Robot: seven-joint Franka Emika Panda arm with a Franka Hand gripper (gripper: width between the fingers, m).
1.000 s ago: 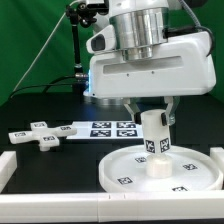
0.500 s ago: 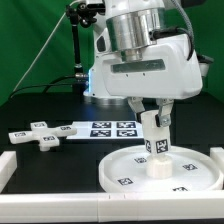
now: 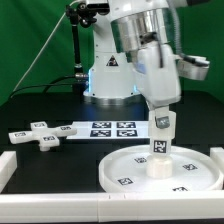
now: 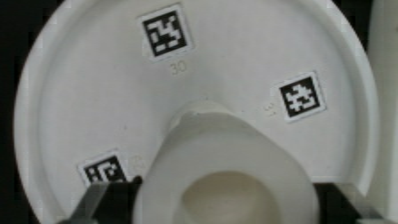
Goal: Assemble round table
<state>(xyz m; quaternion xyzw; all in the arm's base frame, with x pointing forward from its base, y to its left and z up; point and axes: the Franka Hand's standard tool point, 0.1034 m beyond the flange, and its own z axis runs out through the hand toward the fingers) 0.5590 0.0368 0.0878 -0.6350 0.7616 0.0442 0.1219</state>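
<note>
On the black table (image 3: pixel 40 108), from the exterior view's left: cross-shaped foot (image 3: pixel 38 133), lying flat, untouched; marker board (image 3: pixel 108 128) just beside it; rimmed round disc (image 3: pixel 118 168), holding one item, the short cylinder leg (image 3: pixel 159 148), upright on the central hub. Gripper (image 3: pixel 161 122) clamped narrow on the leg's upper part from above. Change since half a second ago: wrist (image 3: pixel 152 62) has swung round, its broad white face no longer square to the camera; leg turned with it, disc and foot unmoved.
</note>
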